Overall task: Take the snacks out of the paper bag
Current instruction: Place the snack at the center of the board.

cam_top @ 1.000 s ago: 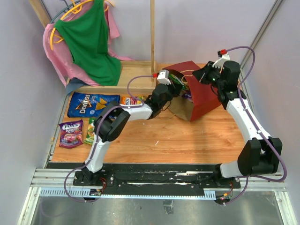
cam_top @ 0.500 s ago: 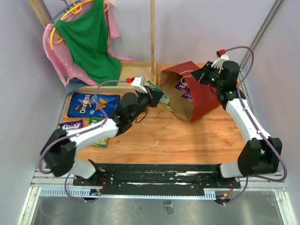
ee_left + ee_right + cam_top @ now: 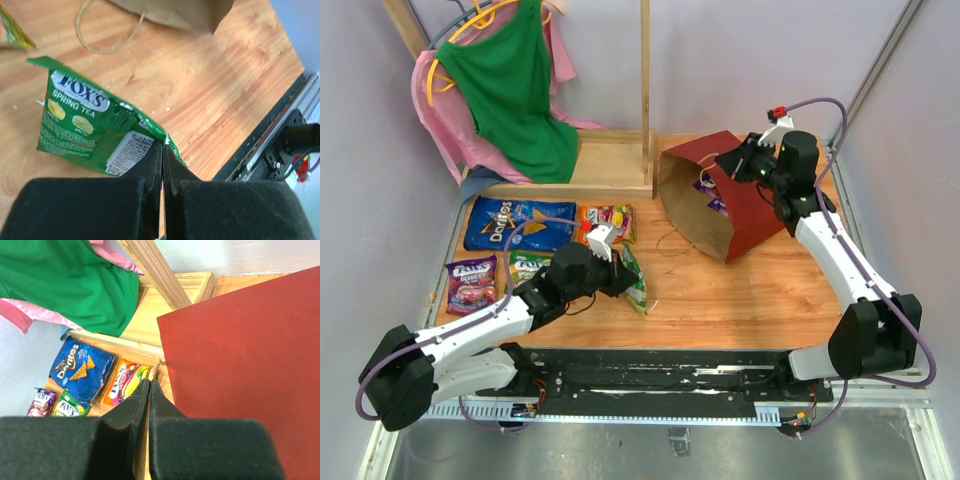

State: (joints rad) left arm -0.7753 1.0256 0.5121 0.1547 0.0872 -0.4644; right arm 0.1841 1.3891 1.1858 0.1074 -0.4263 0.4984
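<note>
Right, the step in hand is setting down the green Fox's packet (image 3: 85,130). My left fingers (image 3: 150,170) are clenched on its corner seam, so it hangs near the middle of the tabletop (image 3: 740,290). It sits just right of the snacks laid out on the left: the Doritos bag (image 3: 515,222), the orange packet (image 3: 605,218), a purple packet (image 3: 472,283) and another green packet (image 3: 523,263). I cannot tell whether its low corner touches the wood. I judge the clean way is to lower it onto bare wood on the near side of the orange packet, overlapping nothing. I release only once it rests flat, then lift straight up so the glossy film does not drag along. My right fingers (image 3: 162,412) are pinched shut on a cord handle (image 3: 156,367) at the rim of the paper bag (image 3: 750,215). The bag lies tilted at the far right, its mouth facing left, with something purple (image 3: 708,186) showing inside. That hold should not slacken, or the mouth may slump. The other handle loop (image 3: 670,240) lies on the wood by the mouth, so I plan to reach in above it.
</note>
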